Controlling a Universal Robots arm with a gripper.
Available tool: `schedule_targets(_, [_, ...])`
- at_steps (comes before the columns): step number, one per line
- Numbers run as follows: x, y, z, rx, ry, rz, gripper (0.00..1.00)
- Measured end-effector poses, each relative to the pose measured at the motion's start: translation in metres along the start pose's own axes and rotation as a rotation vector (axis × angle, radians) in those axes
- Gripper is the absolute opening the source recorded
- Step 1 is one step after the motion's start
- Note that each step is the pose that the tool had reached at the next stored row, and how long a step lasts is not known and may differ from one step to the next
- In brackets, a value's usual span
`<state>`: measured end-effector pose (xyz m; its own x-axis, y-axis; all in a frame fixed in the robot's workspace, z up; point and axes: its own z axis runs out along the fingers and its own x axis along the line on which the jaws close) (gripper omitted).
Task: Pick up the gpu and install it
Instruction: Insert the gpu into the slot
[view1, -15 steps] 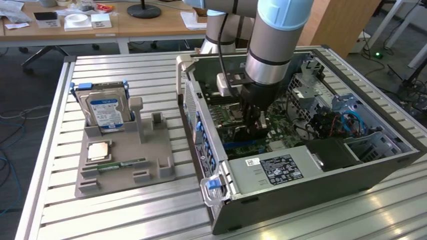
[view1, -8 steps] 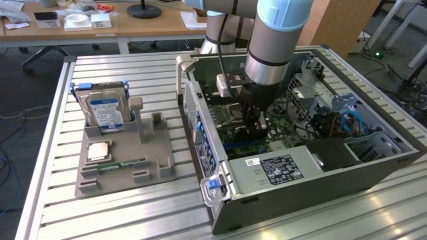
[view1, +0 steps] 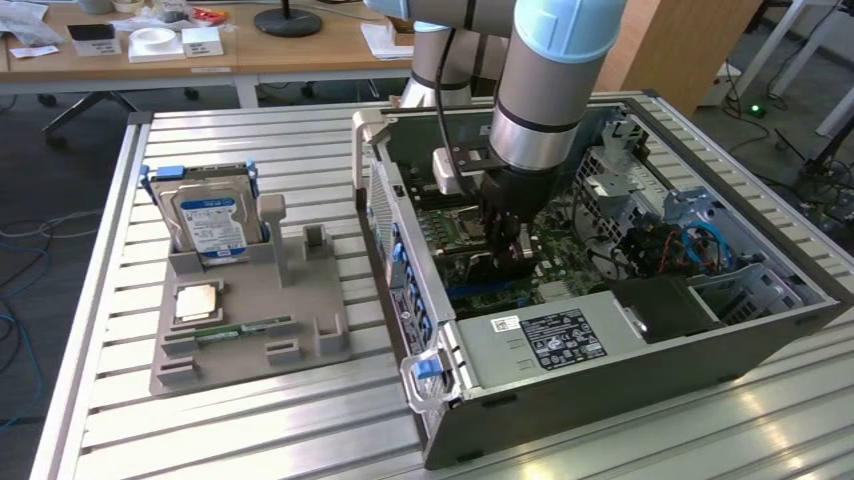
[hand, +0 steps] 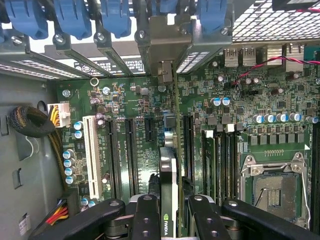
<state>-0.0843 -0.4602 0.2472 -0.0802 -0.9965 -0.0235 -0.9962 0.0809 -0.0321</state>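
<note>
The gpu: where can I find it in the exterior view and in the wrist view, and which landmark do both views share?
Exterior view: the gpu is inside the open case, gripped by the hand, mostly hidden.
Wrist view: the gpu stands edge-on between the hand's fingers, over the motherboard slots.
Shared landmark: the CPU socket.

there is one gpu (hand: 168, 175), one hard drive (view1: 211, 218), one ram stick (view1: 247, 328), one computer case (view1: 574, 400) and one holder (view1: 300, 300).

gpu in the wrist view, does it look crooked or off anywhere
Nothing stands out. The gpu sits edge-on in the gripper, its edge running parallel to the black slots on the motherboard, with no visible tilt or damage.
</note>
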Motion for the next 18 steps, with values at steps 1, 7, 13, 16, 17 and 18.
schedule_targets(1, [0.0, 0.0, 0.0001, 0.0, 0.0, 0.0, 0.27])
schedule_targets(7, [0.0001, 0.0, 0.0012, -0.0002, 0.0004, 0.0, 0.27])
schedule_targets(13, [0.0, 0.0, 0.0014, 0.0, 0.0, 0.0, 0.27])
schedule_targets(16, [0.0, 0.0001, 0.0014, 0.0, 0.0, 0.0, 0.27])
schedule_targets(17, [0.0, 0.0, 0.0014, 0.0, -0.0001, 0.0, 0.27])
schedule_targets(18, [0.0, 0.0, 0.0014, 0.0, 0.0, 0.0, 0.27])
